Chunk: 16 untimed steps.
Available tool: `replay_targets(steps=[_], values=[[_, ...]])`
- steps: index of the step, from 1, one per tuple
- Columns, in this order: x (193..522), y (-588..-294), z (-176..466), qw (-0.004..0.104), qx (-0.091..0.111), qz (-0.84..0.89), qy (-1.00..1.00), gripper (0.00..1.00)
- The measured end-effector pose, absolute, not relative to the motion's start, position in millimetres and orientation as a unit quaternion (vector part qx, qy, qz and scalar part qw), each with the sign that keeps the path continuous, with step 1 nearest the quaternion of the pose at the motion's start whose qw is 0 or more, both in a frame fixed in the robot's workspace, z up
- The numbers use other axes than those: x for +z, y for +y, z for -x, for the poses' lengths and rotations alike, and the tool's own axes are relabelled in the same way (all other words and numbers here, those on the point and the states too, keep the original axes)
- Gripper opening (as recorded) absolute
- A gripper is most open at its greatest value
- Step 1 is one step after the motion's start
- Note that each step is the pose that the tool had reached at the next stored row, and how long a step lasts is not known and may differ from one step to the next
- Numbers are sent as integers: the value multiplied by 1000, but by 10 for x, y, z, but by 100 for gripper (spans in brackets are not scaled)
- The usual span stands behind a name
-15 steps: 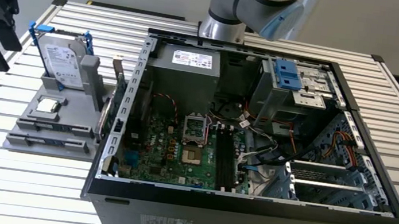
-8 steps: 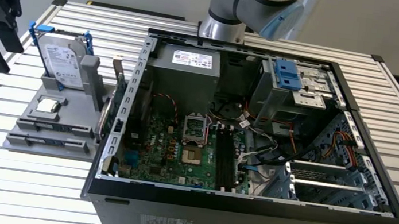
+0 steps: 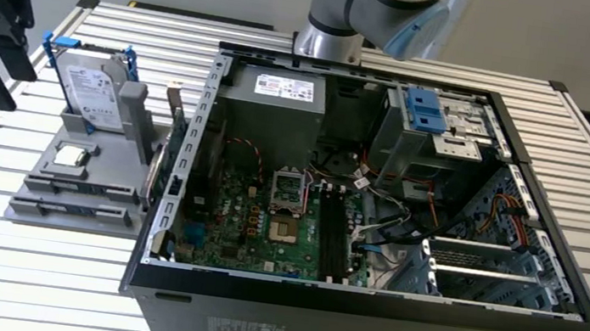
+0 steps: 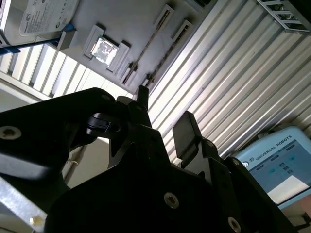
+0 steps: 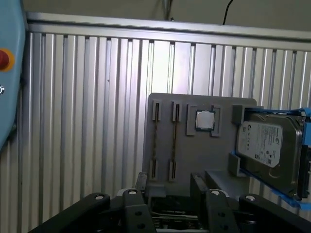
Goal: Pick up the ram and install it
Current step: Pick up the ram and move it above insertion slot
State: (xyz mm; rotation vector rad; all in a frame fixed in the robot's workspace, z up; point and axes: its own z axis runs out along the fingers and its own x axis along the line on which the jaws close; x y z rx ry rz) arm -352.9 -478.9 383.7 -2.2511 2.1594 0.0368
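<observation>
The black two-finger tool (image 5: 169, 187) is open and empty, near the grey plastic holder tray (image 5: 206, 150). The ram (image 5: 155, 141), a long, narrow circuit-board stick, stands on edge in a tray slot. It is probably light, stiff and fragile. Grip both flat faces at mid-length.

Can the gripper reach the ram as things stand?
Probably yes. The ram stands on edge in the holder with its top edge uncovered, and the open, empty gripper faces it with nothing between.
</observation>
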Motion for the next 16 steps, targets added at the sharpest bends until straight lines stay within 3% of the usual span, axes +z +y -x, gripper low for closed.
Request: replay_targets(steps=[16], values=[[3759,-4777,3529,11,11,721,692,100]])
